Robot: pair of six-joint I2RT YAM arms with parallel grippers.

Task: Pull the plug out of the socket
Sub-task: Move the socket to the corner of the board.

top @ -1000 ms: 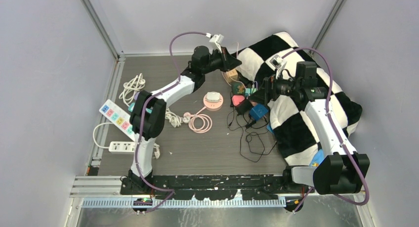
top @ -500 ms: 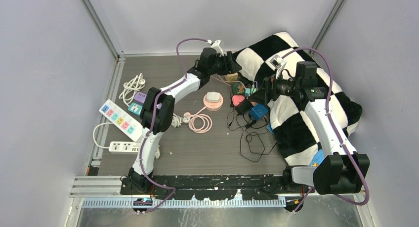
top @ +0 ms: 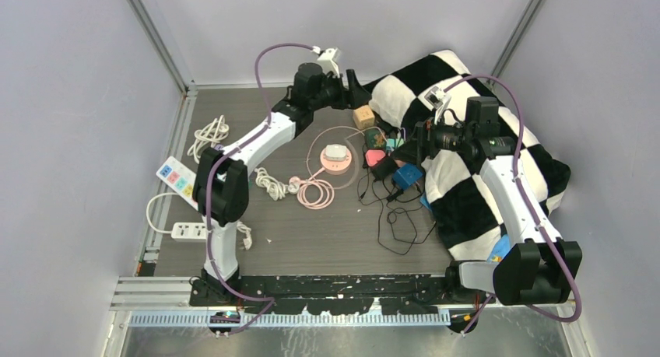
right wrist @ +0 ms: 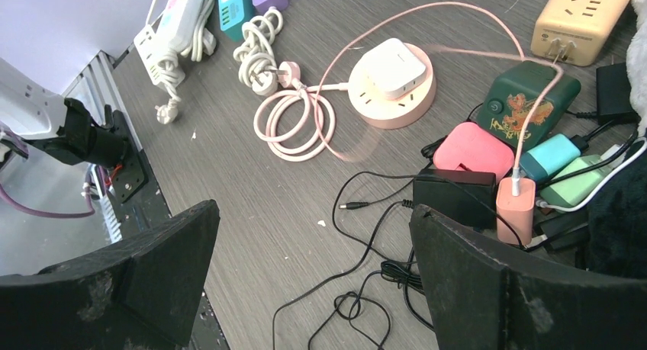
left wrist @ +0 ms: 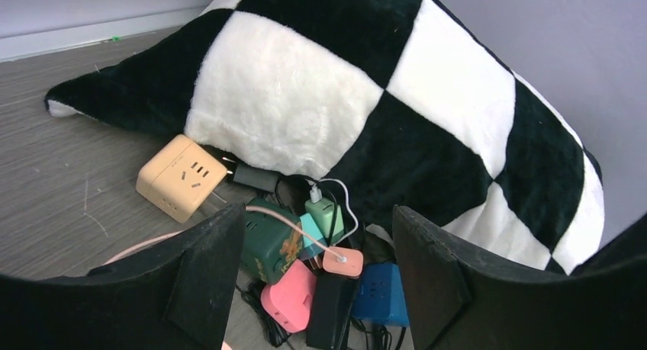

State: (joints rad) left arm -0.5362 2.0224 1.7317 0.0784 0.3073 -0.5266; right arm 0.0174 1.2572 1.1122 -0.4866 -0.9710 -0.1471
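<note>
Socket [top: 336, 164]: a round pink disc lying flat on the table [top: 311, 240], about mid-depth in the top view. The white plug [top: 335, 151] sits on top of it, seated, and no gripper touches it.

Left gripper [top: 352, 92]: hangs beyond the socket and slightly to its right, close to the back wall. Its fingers [left wrist: 206, 266] are spread and there is nothing between them.

Right gripper [right wrist: 313, 213]: stands to the right of the socket, above a cluster of adapters. Its fingers [right wrist: 152, 266] are spread wide and hold nothing.

Tan cube [top: 363, 117]: rests on the table beyond and right of the socket, just below the left gripper and apart from it.

Adapters: green [right wrist: 534, 98], pink [right wrist: 473, 150], teal [right wrist: 551, 156], black [right wrist: 454, 197] and a small pink charger [right wrist: 516, 209] are packed together just right of the socket.

A pink cord [right wrist: 450, 11] arcs round the socket's far side towards the charger; part of it is blurred.

Coil [top: 315, 192]: pink, just in front of and left of the socket.

Black leads [top: 397, 225]: tangled in front of and right of the socket.

Checked blanket [top: 467, 100]: heaped right of the socket, behind the adapters.

Two power strips [top: 185, 184] and a white cable [top: 208, 131] lie well to the left of the socket.
</note>
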